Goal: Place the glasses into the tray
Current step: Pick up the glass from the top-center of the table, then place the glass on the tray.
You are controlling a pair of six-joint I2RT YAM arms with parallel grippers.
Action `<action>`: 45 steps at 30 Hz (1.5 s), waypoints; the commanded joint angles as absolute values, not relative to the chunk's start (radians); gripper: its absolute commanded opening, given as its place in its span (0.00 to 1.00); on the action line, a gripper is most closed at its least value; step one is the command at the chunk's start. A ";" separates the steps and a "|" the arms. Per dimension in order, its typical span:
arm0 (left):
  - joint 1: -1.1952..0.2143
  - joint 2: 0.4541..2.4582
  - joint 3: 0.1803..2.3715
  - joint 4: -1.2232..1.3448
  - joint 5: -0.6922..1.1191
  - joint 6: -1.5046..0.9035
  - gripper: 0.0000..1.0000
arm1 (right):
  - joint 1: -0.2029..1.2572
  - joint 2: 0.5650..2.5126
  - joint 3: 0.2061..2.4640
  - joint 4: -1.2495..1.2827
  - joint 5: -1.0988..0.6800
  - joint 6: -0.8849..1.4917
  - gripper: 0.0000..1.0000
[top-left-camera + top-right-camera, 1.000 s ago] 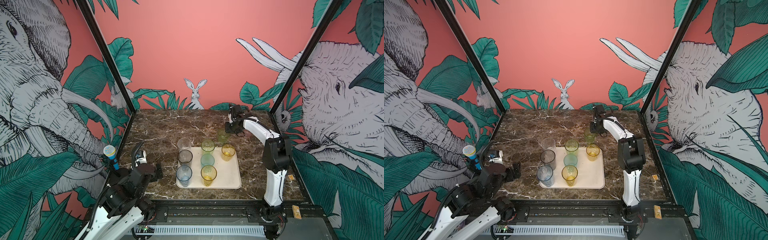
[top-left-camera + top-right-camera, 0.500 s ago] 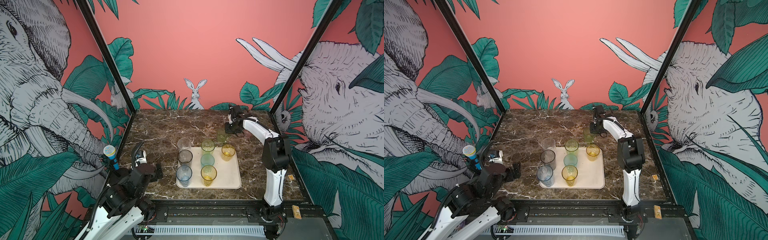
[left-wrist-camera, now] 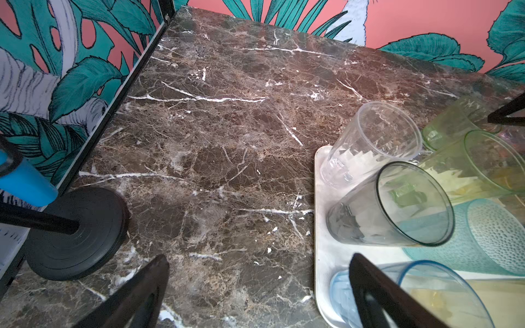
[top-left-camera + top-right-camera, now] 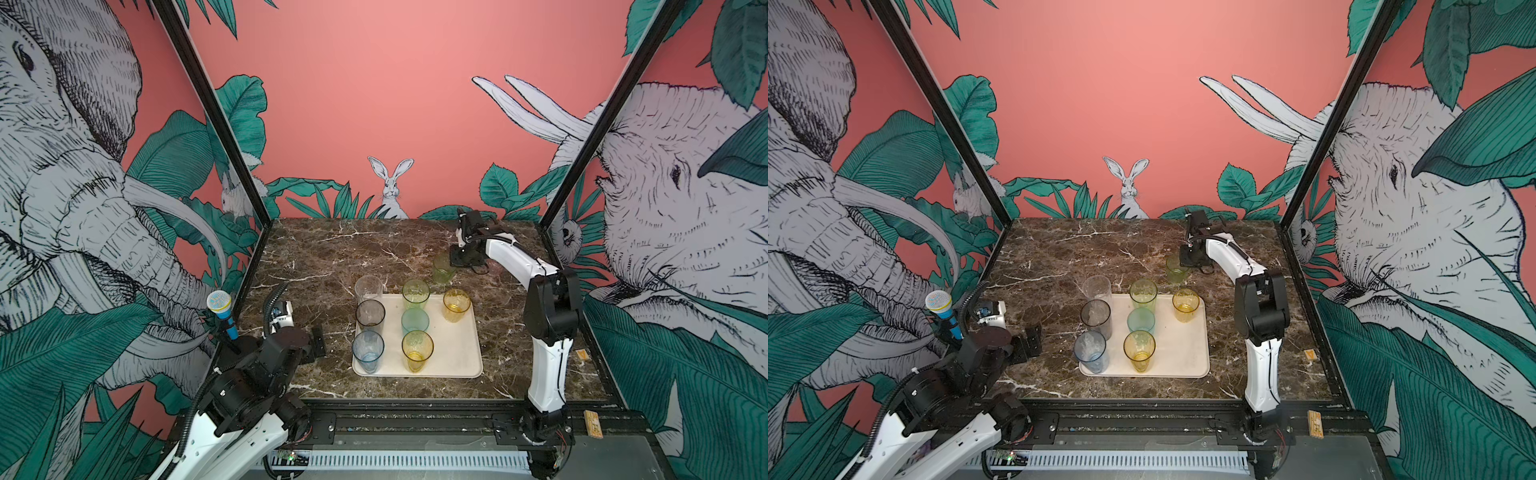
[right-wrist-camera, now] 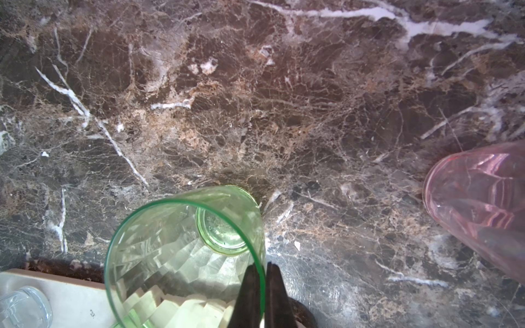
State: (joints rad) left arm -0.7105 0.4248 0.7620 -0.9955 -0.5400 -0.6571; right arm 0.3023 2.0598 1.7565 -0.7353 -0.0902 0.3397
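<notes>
The cream tray (image 4: 457, 357) lies at the table's front middle and holds several glasses: clear (image 4: 368, 286), smoky grey (image 4: 370, 313), blue (image 4: 368, 349), green (image 4: 415, 293), teal (image 4: 414, 320), yellow (image 4: 417, 349) and amber (image 4: 456, 305). Behind the tray a short green glass (image 4: 444, 268) stands on the marble. My right gripper (image 5: 263, 265) is shut on the rim of this green glass (image 5: 184, 250), one finger inside and one outside. A pink glass (image 5: 483, 210) stands beside it. My left gripper (image 3: 257, 261) hangs open over the marble by the tray's front left corner (image 3: 322, 255).
A blue toy microphone (image 4: 222, 309) stands on a round black base (image 3: 76, 233) at the front left. Black frame posts and printed walls close the table's sides and back. A small wooden piece (image 4: 582, 354) lies near the right edge.
My right gripper's fingers have closed on the short green glass's rim. Both arms otherwise stay where they were.
</notes>
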 commanded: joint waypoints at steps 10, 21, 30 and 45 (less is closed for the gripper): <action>-0.706 0.425 0.750 -0.988 -0.555 -0.660 0.99 | 0.299 1.971 1.804 -0.797 -0.060 0.308 0.00; -0.707 0.426 0.750 -0.986 -0.552 -0.658 0.99 | 0.299 1.855 1.840 -0.891 -0.033 0.275 0.00; -0.707 0.426 0.749 -0.985 -0.551 -0.655 0.99 | 0.298 1.714 1.832 -0.998 -0.037 0.263 0.00; -0.707 0.423 0.759 -0.991 -0.564 -0.648 0.99 | 0.331 1.412 1.683 -1.128 -0.085 0.266 0.00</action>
